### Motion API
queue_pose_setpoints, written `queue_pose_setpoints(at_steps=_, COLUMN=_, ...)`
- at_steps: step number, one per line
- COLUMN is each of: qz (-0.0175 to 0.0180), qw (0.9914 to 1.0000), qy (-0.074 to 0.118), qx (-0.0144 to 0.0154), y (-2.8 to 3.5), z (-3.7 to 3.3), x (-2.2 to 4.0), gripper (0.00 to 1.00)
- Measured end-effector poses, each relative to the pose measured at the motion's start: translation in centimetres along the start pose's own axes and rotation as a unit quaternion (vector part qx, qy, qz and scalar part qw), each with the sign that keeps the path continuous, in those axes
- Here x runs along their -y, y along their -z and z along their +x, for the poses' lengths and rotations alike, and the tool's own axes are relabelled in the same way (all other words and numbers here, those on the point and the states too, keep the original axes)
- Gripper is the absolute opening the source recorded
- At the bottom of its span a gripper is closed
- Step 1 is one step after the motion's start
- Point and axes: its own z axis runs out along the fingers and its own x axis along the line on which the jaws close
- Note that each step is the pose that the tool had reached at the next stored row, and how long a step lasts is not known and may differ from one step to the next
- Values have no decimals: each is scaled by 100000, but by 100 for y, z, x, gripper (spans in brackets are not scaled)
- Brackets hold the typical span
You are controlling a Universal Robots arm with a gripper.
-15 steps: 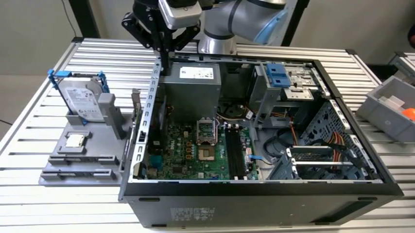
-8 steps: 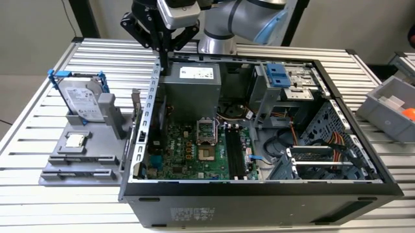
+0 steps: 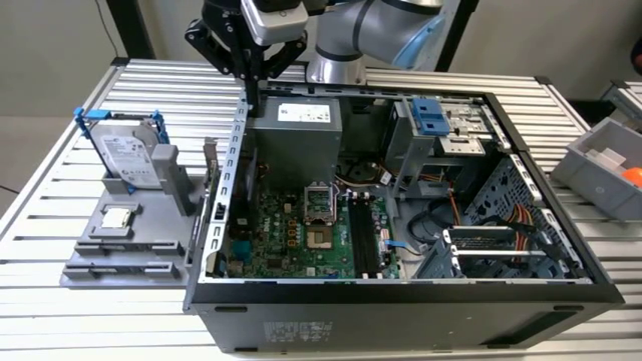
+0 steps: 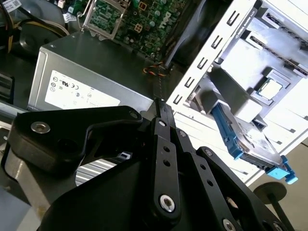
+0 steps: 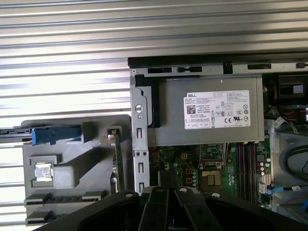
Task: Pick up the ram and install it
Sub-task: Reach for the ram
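As logged from largest down: slatted table (image 3: pixel 131 90) bearing an open computer case (image 3: pixel 401 308) on its side, motherboard (image 3: pixel 291 233) exposed. Inside, at the rear: grey power supply (image 3: pixel 296 147). Beside the case, on the exterior view's left: grey parts fixture (image 3: pixel 120 256) holding a hard drive (image 3: pixel 128 154) in a blue-edged bracket. Above the case's rear corner, near the power supply's edge: gripper (image 3: pixel 251 75), fingers brought together, clamping nothing. Further down in size: memory slots (image 3: pixel 363 239) on the motherboard, apparently unfilled. Ram (image 5: pixel 117 161) standing on edge in a fixture slot, at the front of the fixture, not yet picked up. Smallest: processor chip (image 3: pixel 117 218) lying flat on the fixture.

Risk assessment: little room between ram and fixture slot, so likely to clip the fixture on descent. Thin board, so liable to tilt in an off-centre pinch, then jam or skid at the slot. Could also bend under press-in force if misaligned.
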Motion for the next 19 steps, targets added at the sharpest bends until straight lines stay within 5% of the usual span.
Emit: queue_pose_setpoints(at_steps=19, qz=0, qw=100000, qy=3, qx=-3, y=0, z=140, x=10, gripper=0)
